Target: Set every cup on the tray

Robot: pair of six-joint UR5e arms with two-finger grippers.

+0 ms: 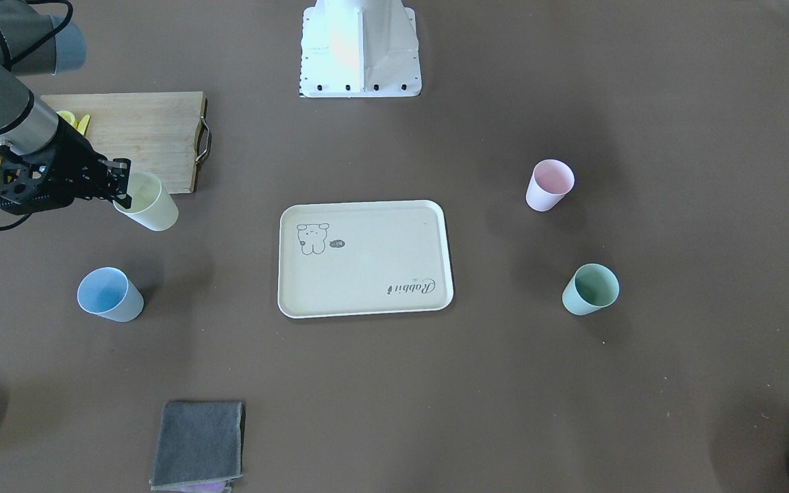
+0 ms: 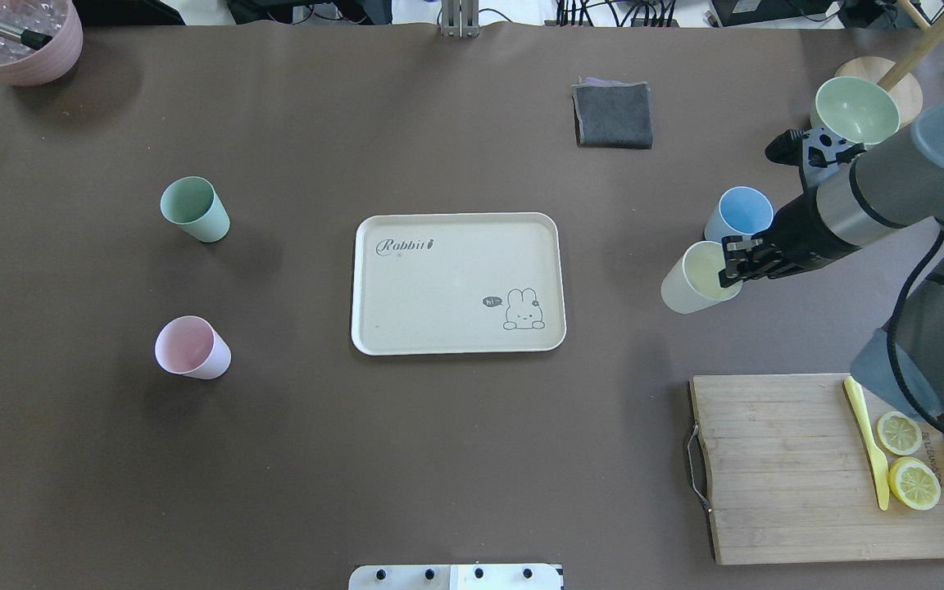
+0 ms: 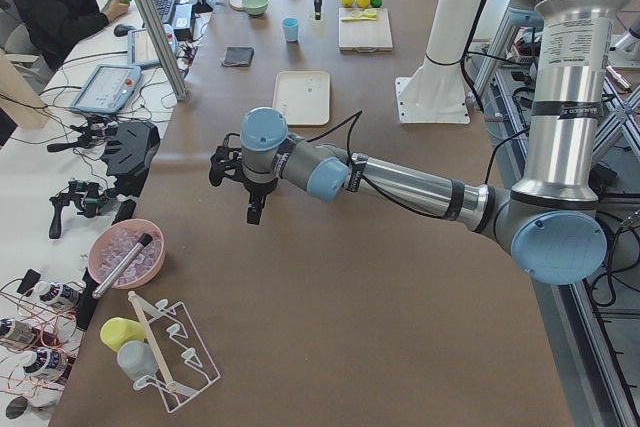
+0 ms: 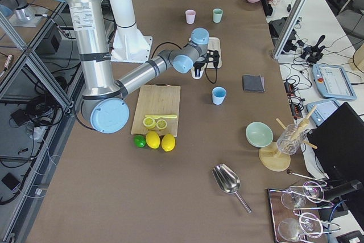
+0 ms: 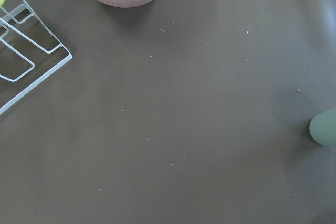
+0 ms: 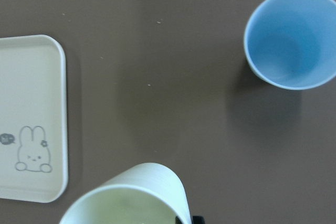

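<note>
Nothing is set on the tray (image 2: 456, 283) yet. The yellow cup (image 2: 689, 287) is pinched at its rim by the right gripper (image 2: 730, 267), apart from the tray. The blue cup (image 2: 742, 215), pink cup (image 2: 192, 348) and green cup (image 2: 193, 209) are left standing around it. The left gripper's (image 3: 252, 205) state cannot be told.

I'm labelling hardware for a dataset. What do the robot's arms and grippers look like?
The left arm and right arm are silver-grey tubes with pale blue joint caps. The left gripper and right gripper are black, two-fingered, each with a black cable.
</note>
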